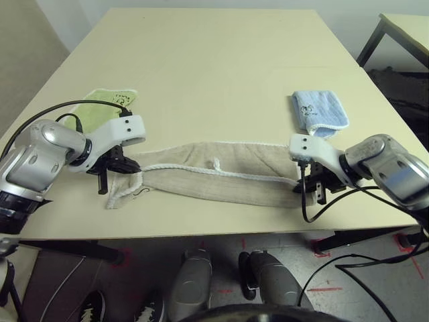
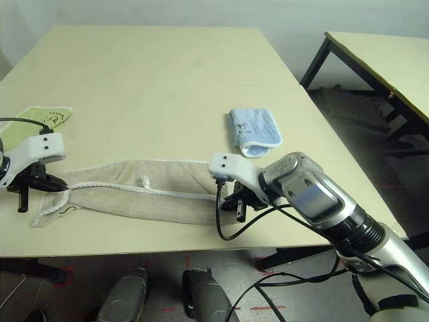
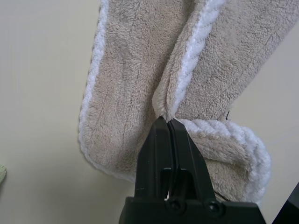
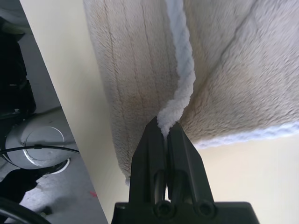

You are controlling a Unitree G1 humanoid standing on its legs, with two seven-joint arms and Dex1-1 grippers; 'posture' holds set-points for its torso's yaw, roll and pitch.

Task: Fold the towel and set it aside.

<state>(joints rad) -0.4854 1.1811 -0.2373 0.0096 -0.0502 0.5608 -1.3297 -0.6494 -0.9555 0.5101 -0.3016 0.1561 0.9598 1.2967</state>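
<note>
A: Where's the beige terry towel with white stitched edging (image 1: 221, 180)?

B: Stretched along the near edge of the pale yellow worktop (image 1: 201, 80), already folded lengthwise. Left end effector (image 3: 167, 122) is clamped tight on the edging at 1 end; right end effector (image 4: 164, 129) is pinched on the edging at the other.

A: So the next fold?

B: Prob. yes. Lift both ends evenly w/ light tension, bring 1 end over the other, match edging. Avoid the lime-green cloth (image 1: 100, 107) & light-blue cloth (image 1: 320, 111).
</note>
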